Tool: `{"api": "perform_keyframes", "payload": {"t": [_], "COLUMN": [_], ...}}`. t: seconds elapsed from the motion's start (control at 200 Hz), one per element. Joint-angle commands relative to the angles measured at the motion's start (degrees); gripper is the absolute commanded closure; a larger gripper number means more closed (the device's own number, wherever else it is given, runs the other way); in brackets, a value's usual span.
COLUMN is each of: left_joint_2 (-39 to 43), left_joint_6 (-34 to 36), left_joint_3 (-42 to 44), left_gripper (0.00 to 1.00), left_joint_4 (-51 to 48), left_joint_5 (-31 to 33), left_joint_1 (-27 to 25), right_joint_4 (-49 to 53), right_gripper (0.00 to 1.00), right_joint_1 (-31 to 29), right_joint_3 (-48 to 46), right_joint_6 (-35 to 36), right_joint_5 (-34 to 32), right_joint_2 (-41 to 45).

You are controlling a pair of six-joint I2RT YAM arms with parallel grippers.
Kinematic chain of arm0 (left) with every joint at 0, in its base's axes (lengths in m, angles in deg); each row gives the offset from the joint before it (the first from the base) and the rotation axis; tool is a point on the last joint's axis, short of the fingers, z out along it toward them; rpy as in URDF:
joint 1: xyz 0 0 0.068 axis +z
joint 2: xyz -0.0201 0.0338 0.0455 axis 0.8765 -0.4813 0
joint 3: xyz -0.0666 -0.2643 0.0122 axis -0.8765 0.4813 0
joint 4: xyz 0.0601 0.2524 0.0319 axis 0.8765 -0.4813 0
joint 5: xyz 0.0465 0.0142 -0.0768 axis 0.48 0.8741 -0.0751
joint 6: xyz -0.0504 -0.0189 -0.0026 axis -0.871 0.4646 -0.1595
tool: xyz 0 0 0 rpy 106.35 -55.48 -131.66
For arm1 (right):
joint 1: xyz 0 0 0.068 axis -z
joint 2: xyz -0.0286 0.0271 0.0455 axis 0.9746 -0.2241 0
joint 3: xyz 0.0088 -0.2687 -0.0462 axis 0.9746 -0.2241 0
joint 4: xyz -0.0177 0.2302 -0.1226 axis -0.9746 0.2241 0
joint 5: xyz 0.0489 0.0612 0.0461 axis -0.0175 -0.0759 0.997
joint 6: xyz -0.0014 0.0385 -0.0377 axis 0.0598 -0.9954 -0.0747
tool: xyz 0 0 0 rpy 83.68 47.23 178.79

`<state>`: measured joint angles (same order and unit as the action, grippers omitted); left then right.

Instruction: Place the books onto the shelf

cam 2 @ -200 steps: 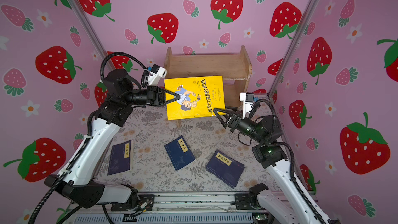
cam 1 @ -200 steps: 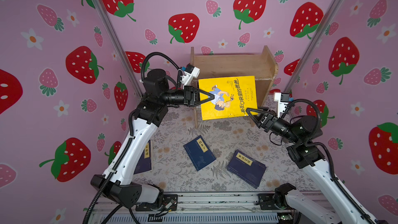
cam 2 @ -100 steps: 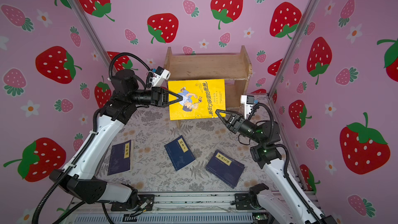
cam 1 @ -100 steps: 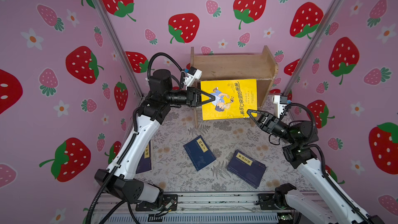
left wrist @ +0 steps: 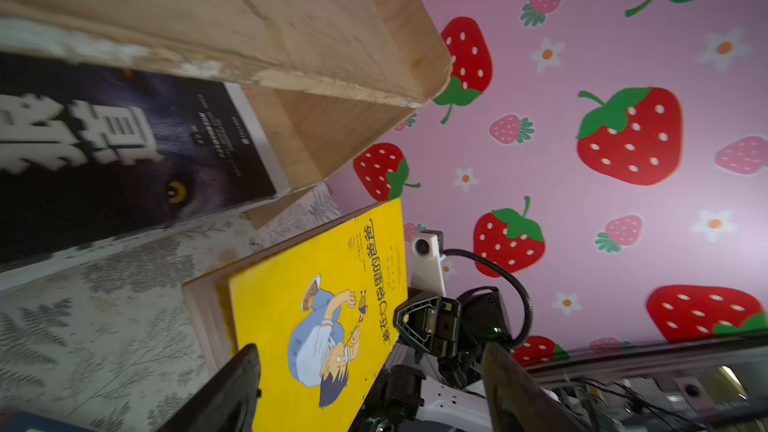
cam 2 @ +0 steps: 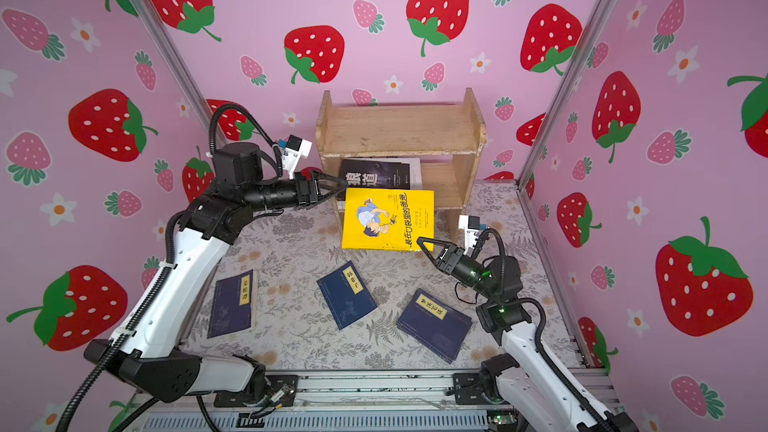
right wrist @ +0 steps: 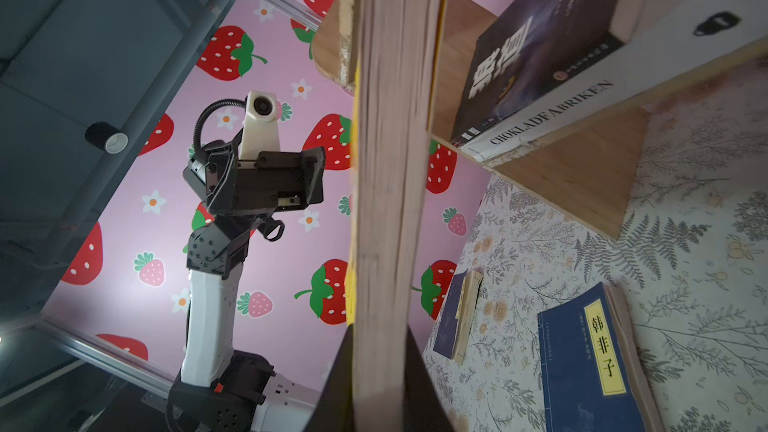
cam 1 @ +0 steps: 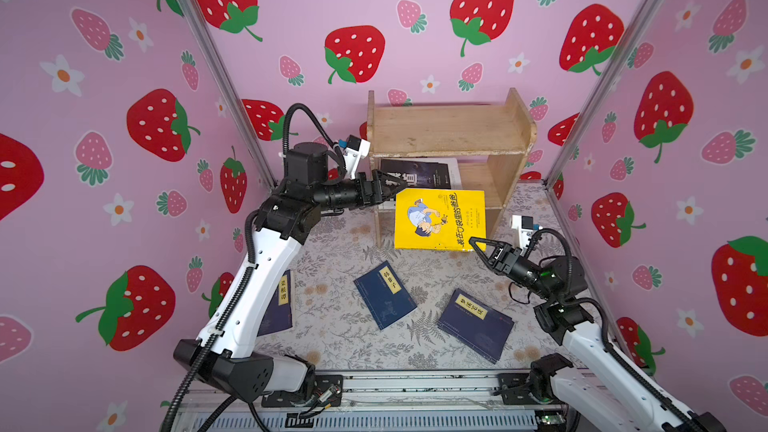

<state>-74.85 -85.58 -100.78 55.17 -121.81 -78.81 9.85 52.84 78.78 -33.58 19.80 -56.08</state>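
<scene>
Two of the six books are on the shelf (cam 1: 449,130): the wolf-face book (cam 1: 419,174) lies flat on the white Chokladfabriken book (right wrist: 552,114) on the lower tier, just beyond the left tool (cam 1: 397,191). The upper tier holds nothing.

The yellow cartoon book (cam 1: 440,220) is in front of the lower tier, between the two tools, and appears clear of the worktop (cam 1: 332,342). The right tool (cam 1: 477,243) is clamped on the corner nearest it; in the right wrist view the page edge runs out from between its jaws. The left tool has its jaws spread wide at the opposite corner, one finger on either side and neither pressing. By my reading the right tool alone carries the book.

Behind and below both tools, three more lie flat on the worktop, untouched: the left navy book (cam 2: 232,305), the middle navy book (cam 1: 384,295) and the right navy book (cam 1: 476,324).

I judge the task about a third done, with the yellow book in transit and three pickups left.
</scene>
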Motion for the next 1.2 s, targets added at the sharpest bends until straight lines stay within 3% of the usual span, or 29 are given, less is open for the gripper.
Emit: {"api": "perform_keyframes", "payload": {"t": [0.0, 0.08, 0.315, 0.66, 0.765, 0.91, 1.196], "left_joint_2": [6.92, 10.95, 17.34, 21.51, 20.9, 20.11, 17.34], "left_joint_6": [4.44, 4.37, 3.68, 3.83, 4.36, 3.76, 1.92], "left_joint_3": [0.96, 3.51, 9.67, 26.22, 27.01, 27.92, 28.84], "left_gripper": [0.09, 0.05, 0.02, 0.0, 0.01, 0.0, 0.01], "left_joint_4": [-4.89, -4.92, -4.37, 6.14, 5.4, 8.02, 12.16], "left_joint_5": [15.57, 18.56, 18.62, 13.04, 13.11, 12.31, 10.87], "left_joint_1": [3.03, 6.13, 11.46, 11.87, 12.12, 12.21, 12.24], "right_joint_4": [-8.62, -8.74, -13.2, -13.77, -12.8, -11.28, -17.64], "right_gripper": [0.95, 0.95, 0.95, 0.95, 0.95, 0.94, 0.95], "right_joint_1": [0.17, 0.14, 0.3, 0.3, 0.34, 0.3, -0.46], "right_joint_3": [0.5, 1.68, 5.64, 15.13, 15.68, 15.87, 19.7], "right_joint_6": [-3.75, -3.04, -3.07, -2.35, -2.53, 1.08, 2.02], "right_joint_5": [-5.2, -4.81, -4.85, -4.21, -3.6, -8.04, -12.23], "right_joint_2": [0.29, -1.77, -9.23, -20.23, -19.56, -17.54, -26.59]}}
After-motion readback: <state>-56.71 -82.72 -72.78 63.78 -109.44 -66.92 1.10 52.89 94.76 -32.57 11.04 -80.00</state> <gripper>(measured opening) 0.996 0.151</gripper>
